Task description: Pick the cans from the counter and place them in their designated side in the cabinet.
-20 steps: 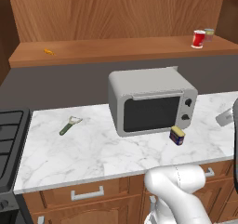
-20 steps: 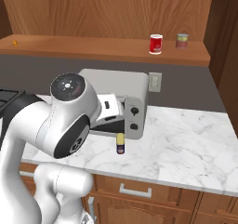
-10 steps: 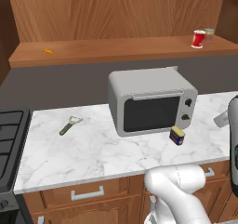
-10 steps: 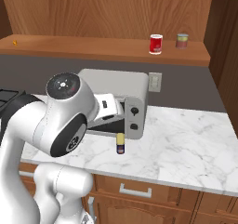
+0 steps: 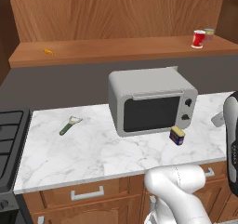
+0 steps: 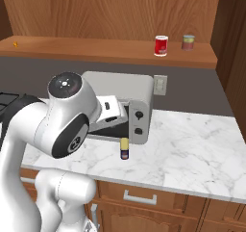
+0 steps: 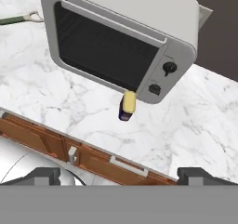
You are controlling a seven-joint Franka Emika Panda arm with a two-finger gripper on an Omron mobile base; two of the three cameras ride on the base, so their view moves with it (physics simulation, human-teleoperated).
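Note:
The squat dark blue can (image 5: 176,136) (image 6: 124,149) (image 7: 127,106) with its yellow top stands on the white marble counter (image 5: 93,148) (image 6: 192,149) (image 7: 56,97), just in front of the microwave's control panel. The red can (image 5: 198,39) (image 6: 161,45) stands upright near the right end of the brown open cabinet shelf (image 5: 116,49) (image 6: 86,48). My gripper (image 7: 122,176) hovers above the counter's front edge, well short of the blue can. It is open, with nothing between its fingertips (image 7: 44,174).
A grey microwave (image 5: 151,100) (image 6: 129,106) (image 7: 121,37) sits at the back of the counter, with a green-handled peeler (image 5: 69,125) (image 7: 18,18) to its left. A pale greenish can (image 5: 209,34) (image 6: 188,42) stands beside the red one. A black stove (image 5: 9,144) adjoins the counter's left end.
My arm has shifted slightly, its elbow easing left in the right base view. The cans and the microwave have stayed put, and the gripper is as wide as before.

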